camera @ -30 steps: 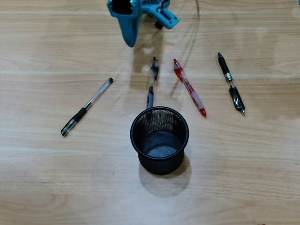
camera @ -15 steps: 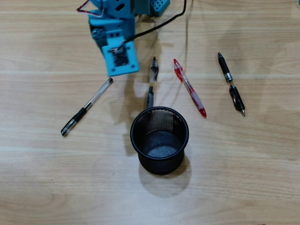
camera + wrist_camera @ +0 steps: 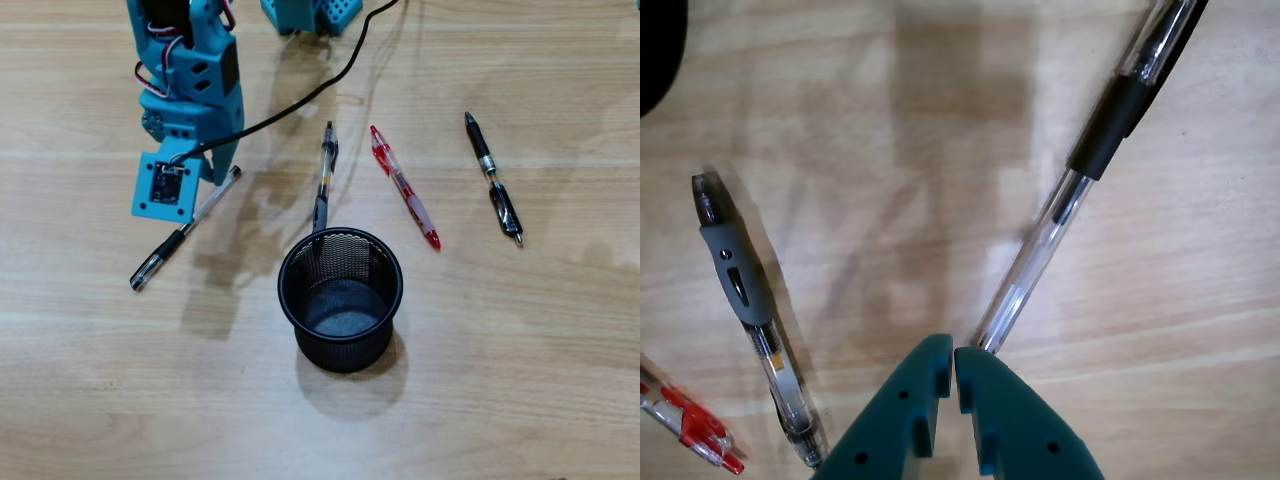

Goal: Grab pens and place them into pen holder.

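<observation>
Four pens lie on the wooden table in the overhead view: a clear-and-black one [image 3: 185, 230] at the left, a black-and-clear one [image 3: 323, 175] just behind the pen holder [image 3: 345, 352], a red one [image 3: 404, 187] and a black one [image 3: 492, 180] further right. The black mesh pen holder stands upright with nothing in it. My blue gripper [image 3: 218, 172] hangs over the upper end of the left pen. In the wrist view the gripper [image 3: 952, 352] is shut with nothing between its fingers, and the clear pen [image 3: 1080, 170] runs out from under its tip.
A black cable [image 3: 330, 85] trails from the gripper's camera across the table's back. In the wrist view the grey-gripped pen [image 3: 750, 310] and the red pen's end [image 3: 685, 425] lie to the left.
The arm has swung from the top centre to the left and forward, and now hangs over the left pen. Pens and holder have not moved.
</observation>
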